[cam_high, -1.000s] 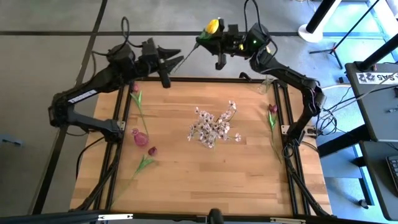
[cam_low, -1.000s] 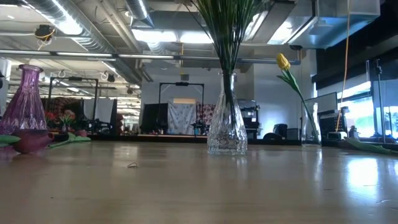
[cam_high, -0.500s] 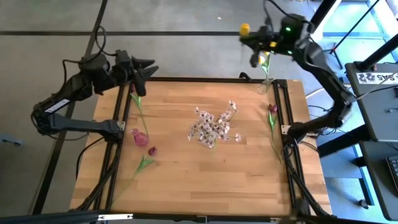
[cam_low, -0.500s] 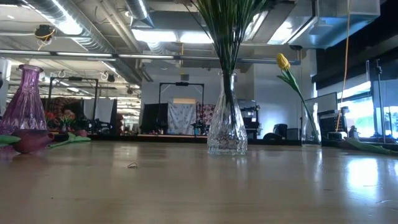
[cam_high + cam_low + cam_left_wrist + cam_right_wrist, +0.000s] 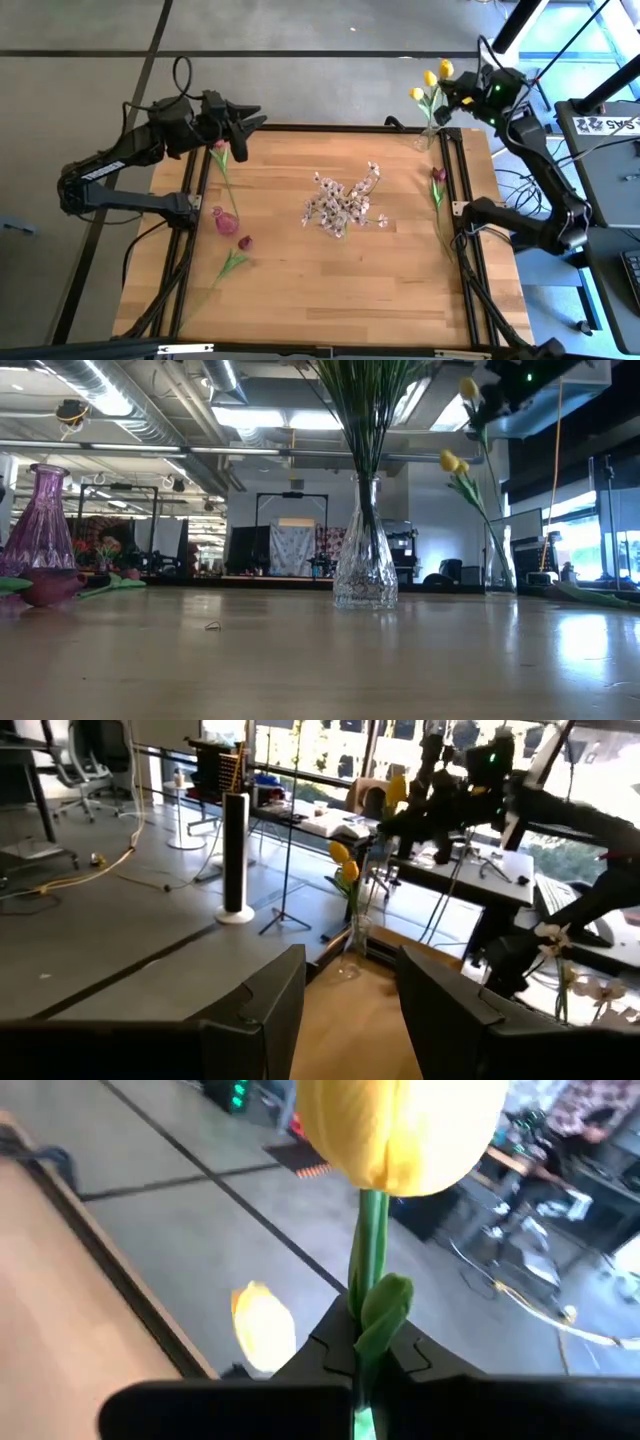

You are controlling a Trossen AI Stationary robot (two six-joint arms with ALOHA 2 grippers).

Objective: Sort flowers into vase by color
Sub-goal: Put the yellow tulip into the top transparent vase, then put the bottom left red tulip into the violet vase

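My right gripper (image 5: 460, 88) is up over the table's far right corner, shut on a yellow tulip (image 5: 445, 68). Below it a clear vase (image 5: 428, 135) holds two other yellow tulips (image 5: 417, 94). My left gripper (image 5: 248, 121) hovers open over the far left corner, above a pink tulip (image 5: 218, 150) lying flat. Two dark red tulips (image 5: 245, 243) (image 5: 438, 175) lie on the wood. A purple vase (image 5: 225, 220) stands at the left. Pale pink-white sprays (image 5: 340, 205) fill a clear vase (image 5: 365, 560) in the middle. My right gripper pinches the yellow tulip's green stem (image 5: 368, 1295) between its two fingers (image 5: 325, 1355), a short way below the head (image 5: 400, 1125), where a small leaf (image 5: 385, 1305) sits. The fingers lie across the stem. The tulip is lifted, head up, its stem hanging toward the clear vase (image 5: 497, 565).
A black rail frame (image 5: 330, 128) runs around the wooden table top (image 5: 330, 280). Both arm bases stand at the side rails. Bare wood lies along the near half. Stands, cables and desks show in the room beyond the far edge.
My right gripper has carried the yellow tulip from above the middle of the far edge toward the table's right, ending over the clear vase at the far right corner, and has stayed shut on it. My left gripper has drawn back a little toward the left edge.
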